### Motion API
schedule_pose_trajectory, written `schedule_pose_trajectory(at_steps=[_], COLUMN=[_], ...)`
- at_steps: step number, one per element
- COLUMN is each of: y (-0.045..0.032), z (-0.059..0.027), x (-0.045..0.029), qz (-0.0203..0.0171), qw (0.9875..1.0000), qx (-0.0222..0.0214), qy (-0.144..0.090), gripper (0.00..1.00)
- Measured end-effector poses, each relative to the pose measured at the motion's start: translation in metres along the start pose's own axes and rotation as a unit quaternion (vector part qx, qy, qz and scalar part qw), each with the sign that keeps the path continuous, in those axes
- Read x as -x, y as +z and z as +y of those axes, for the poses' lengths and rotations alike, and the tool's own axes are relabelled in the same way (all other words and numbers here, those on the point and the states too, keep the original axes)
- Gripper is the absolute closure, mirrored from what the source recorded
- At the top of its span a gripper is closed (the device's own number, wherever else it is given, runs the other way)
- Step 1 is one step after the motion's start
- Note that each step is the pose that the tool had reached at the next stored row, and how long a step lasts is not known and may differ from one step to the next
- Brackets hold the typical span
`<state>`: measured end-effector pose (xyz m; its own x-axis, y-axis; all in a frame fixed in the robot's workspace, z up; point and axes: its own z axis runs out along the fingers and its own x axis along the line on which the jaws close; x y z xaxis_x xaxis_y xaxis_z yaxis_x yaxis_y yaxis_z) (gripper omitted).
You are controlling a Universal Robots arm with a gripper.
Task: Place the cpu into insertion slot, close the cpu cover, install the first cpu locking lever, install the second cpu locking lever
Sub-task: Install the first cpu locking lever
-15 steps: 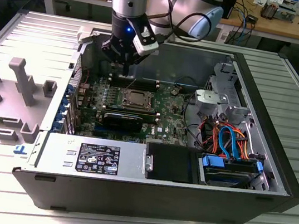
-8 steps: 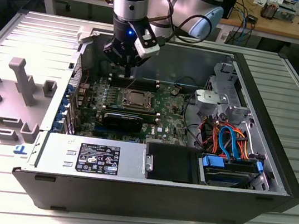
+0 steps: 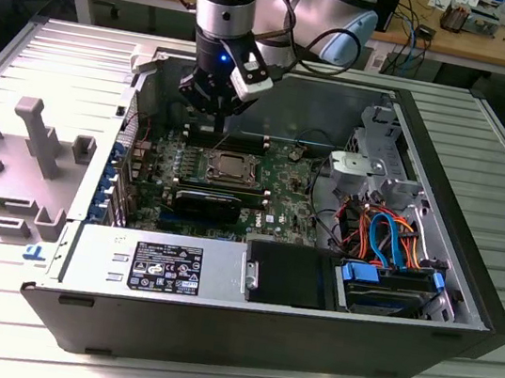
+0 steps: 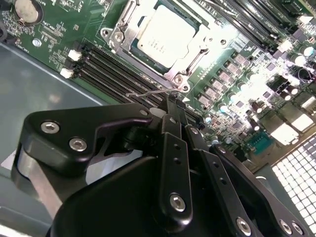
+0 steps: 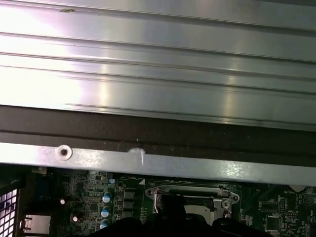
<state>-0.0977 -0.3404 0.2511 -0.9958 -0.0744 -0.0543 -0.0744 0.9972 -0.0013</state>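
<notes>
On the far side from us, the gripper (image 4: 177, 111) had its fingers pressed together on nothing, hanging just beyond the slot's (image 4: 157, 40) rim, where we saw the cpu (image 4: 165, 35) seated under its cover (image 4: 185, 61).

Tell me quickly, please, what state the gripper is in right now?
Gripper: shut, fingers together with nothing visible between them, poised above the motherboard beside the cpu in its socket.
</notes>
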Motion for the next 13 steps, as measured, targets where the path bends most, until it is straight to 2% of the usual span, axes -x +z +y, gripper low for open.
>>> schedule_pose_trajectory(at_steps=[3, 7, 13], y=[0.0013, 0.0038, 0.0115], z=[0.0000, 0.0005, 0.0007], x=[0.0012, 0.0036, 0.0128], qz=[0.0001, 0.0001, 0.0001], qw=[0.9995, 0.9993, 0.9993], qx=[-0.0020, -0.0022, -0.0023], qy=[0.033, 0.037, 0.038], gripper=[0.89, 0.89, 0.89])
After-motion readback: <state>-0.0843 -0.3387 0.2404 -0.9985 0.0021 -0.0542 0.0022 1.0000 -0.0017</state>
